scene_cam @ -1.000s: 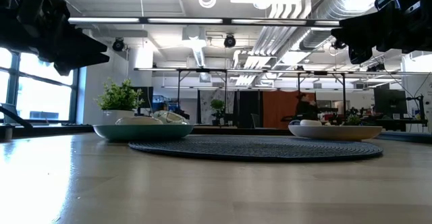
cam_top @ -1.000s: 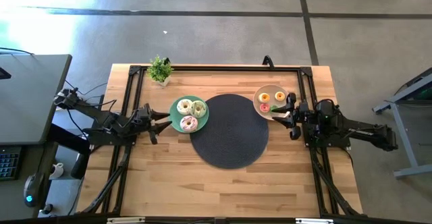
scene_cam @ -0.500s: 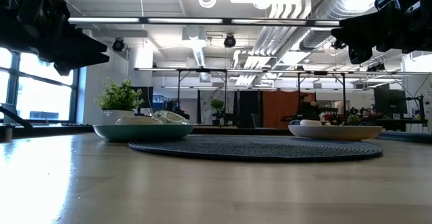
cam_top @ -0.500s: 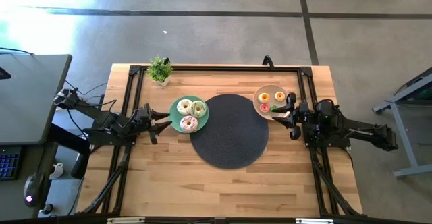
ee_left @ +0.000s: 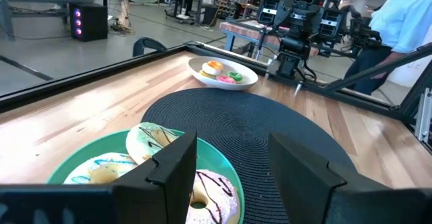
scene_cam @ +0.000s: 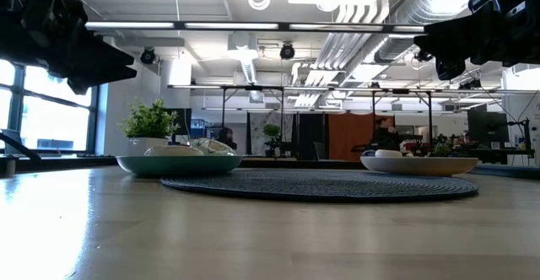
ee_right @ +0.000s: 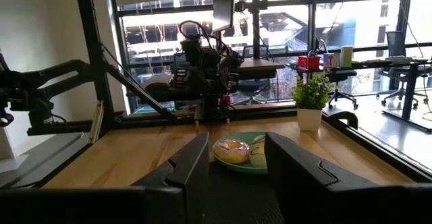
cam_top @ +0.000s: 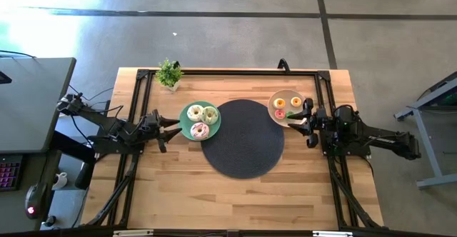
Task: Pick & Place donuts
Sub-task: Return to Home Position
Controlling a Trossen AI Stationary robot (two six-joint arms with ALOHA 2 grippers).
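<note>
Donuts of the larger kind (cam_top: 199,130) lie three together on the green plate (cam_top: 184,120), left of the dark round mat (cam_top: 243,151). The tiny donuts (cam_top: 280,113) lie in the beige bowl (cam_top: 275,98) at the mat's right.

The left hand (ee_left: 233,158) hangs just beside the plate and the right hand (ee_right: 236,158) just beside the bowl. Each has its fingers spread and nothing between them.

The likeliest trouble is a clip on the way out. If the right hand drops or swings toward the bowl as the arm pulls back, it could catch the rim and tip the tiny donuts onto the tabletop (cam_top: 214,194). The left hand poses the same risk to the plate.

The high view and the left wrist view sort the donuts by dish. Only the low view shows both hands well clear above the tabletop. The left wrist view alone shows a person (ee_left: 405,15) beyond the far edge.
</note>
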